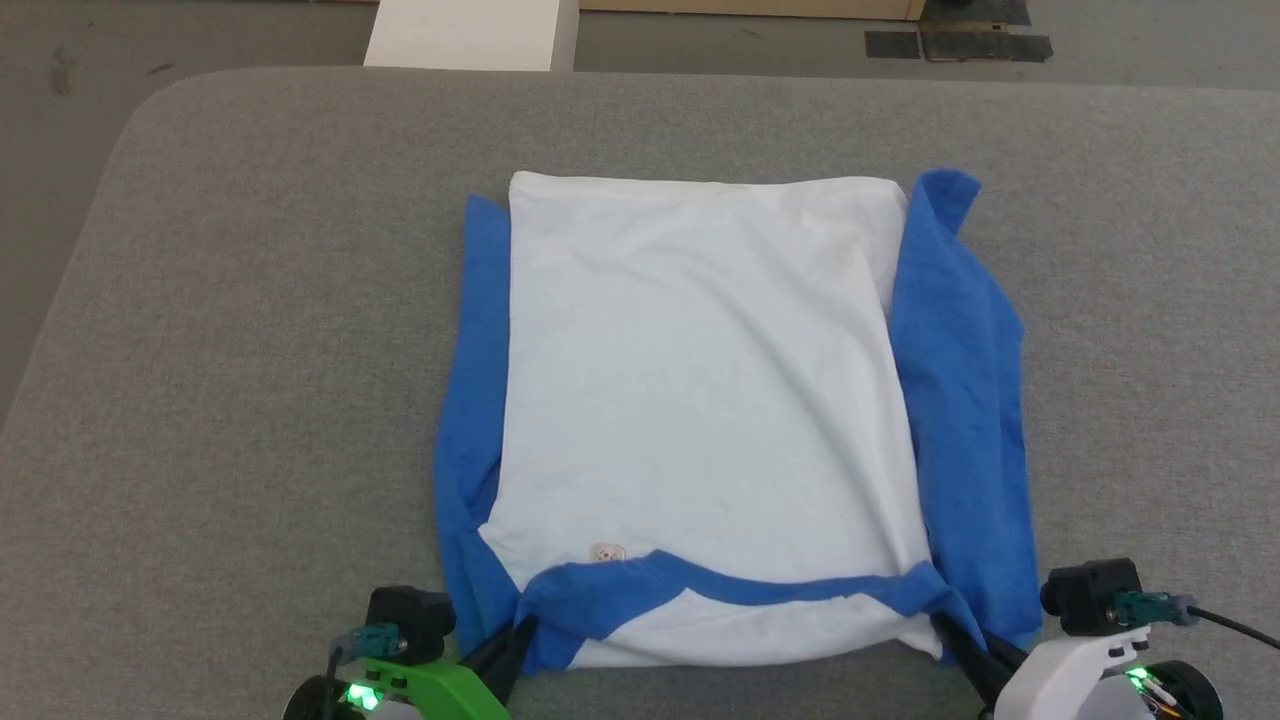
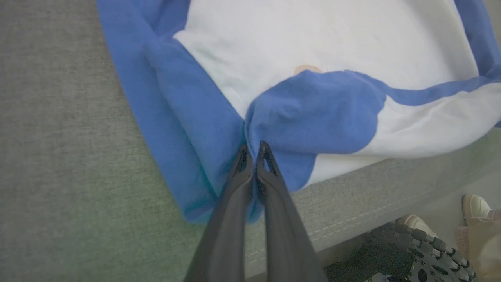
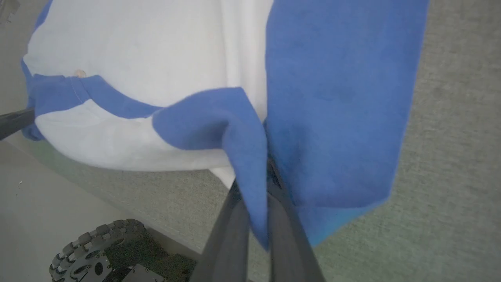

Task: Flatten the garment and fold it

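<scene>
A white garment [image 1: 700,380] lies spread mid-bench [image 1: 250,300], its blue neckband [image 1: 740,585] at the near edge and its hem on the far side. One blue sleeve [image 1: 470,400] runs down the left and a second sleeve [image 1: 960,400] down the right. The left end effector [image 1: 522,630] is clamped on blue cloth at the near-left shoulder, and the right end effector [image 1: 942,625] on blue cloth at the near-right shoulder. The cloth looks light, soft and limp, likely to sag and crease between two holds. The shoulder corners, where the layers bunch thicker, seem the surest places to pinch. Count: one garment, two sleeves, one neckband, one small round label [image 1: 607,552], two end effectors.
</scene>
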Tool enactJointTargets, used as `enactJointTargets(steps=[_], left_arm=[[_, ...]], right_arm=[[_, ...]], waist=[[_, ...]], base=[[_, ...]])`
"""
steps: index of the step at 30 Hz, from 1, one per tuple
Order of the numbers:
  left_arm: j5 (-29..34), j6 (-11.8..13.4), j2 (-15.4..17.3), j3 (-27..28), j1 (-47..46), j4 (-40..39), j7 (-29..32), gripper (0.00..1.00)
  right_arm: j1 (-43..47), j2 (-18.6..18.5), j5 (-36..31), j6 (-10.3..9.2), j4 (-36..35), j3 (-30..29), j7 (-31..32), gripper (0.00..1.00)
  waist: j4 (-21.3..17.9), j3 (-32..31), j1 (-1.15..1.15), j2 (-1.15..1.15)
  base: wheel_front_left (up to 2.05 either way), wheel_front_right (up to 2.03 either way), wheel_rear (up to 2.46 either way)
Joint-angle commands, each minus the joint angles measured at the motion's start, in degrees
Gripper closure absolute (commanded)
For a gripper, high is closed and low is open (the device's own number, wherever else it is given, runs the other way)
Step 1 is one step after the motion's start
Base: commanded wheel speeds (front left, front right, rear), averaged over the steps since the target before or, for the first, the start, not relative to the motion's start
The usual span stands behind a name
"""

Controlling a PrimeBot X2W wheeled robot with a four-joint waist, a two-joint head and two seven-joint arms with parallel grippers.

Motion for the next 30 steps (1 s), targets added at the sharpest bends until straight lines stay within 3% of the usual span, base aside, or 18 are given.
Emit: enactJointTargets(steps=[1,2,8,13,19,23,26,30], left_arm=[[-0.1,-0.1,-0.4,0.4,-1.1,0.7,-0.8,0.25],[-0.3,0.0,-0.7,0.6,-1.2,1.1,-1.2,0.00],[-1.6,1.5,-0.9,2.7,-0.1,-0.4,-2.9,0.00],[-4.5,3.2,0.2,5.6,2.9,-6.0,-3.8,0.00],[-1.7,8.4,1.5,12.2,4.7,-13.1,-12.9,0.00],[4.0,11.3,-0.7,16.5,4.5,-15.0,-16.9,0.00],[11.0,12.7,-5.2,21.6,4.2,-17.5,-17.2,0.00],[22.4,11.3,-11.0,26.2,5.6,-20.2,-17.3,0.00]], right_arm=[[-1.5,0.4,-0.1,-0.09,0.7,0.1,-1.1,0.33],[-2.0,0.3,-0.2,-0.09,1.3,0.5,-1.5,0.00],[-2.6,-1.1,1.0,-0.09,0.2,0.8,-1.4,0.00],[-0.1,-1.8,1.8,-0.09,-4.9,-3.1,0.2,0.00],[2.7,2.3,-1.0,-0.09,-14.0,-11.6,-1.8,0.00],[2.3,6.2,-8.3,-0.09,-18.0,-15.1,-8.0,0.00],[1.7,9.4,-12.6,-0.09,-18.8,-16.3,-13.2,0.00],[0.6,11.4,-17.5,-0.09,-16.8,-17.7,-21.1,0.00]], waist=[[0.0,0.0,0.01,0.00],[0.0,0.1,0.01,0.00],[0.3,0.4,0.01,0.00],[0.8,0.6,0.01,0.00],[1.4,0.9,0.01,0.00],[1.5,1.0,0.01,0.00],[1.5,1.1,0.01,0.00],[1.3,1.1,0.01,0.00]], base=[[0.00,0.00,0.00],[0.00,0.00,0.00],[0.00,0.00,0.00],[0.00,0.00,0.00],[0.00,0.00,0.00],[0.00,0.00,0.00],[0.00,0.00,0.00],[0.00,0.00,0.00]])
